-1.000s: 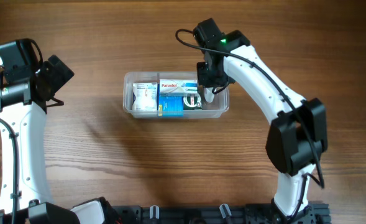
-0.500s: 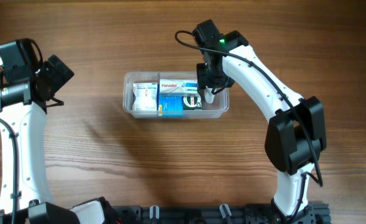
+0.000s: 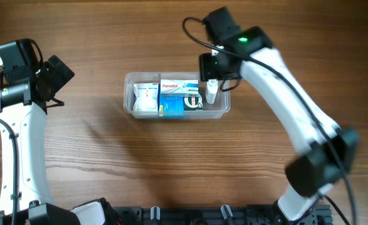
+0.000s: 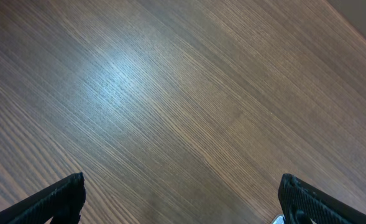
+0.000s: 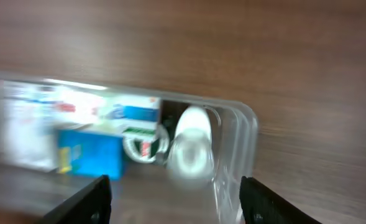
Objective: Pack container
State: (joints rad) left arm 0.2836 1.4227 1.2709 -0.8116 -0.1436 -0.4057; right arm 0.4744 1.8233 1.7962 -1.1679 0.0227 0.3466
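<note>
Right gripper (image 5: 174,182) has lifted off the container (image 3: 126,94); its view is blurred.

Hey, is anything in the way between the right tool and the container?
Nothing visible blocks it. The right tool hovers open over the right end of the container. A small bottle stands inside there, directly beneath the tool.

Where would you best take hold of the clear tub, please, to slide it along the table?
Probably the rim of the container at its left short wall, coming straight down with one finger inside and one outside. The wall is a thin upright lip, and the right gripper hangs over the other end. Clearance beside the white box looks tight.
</note>
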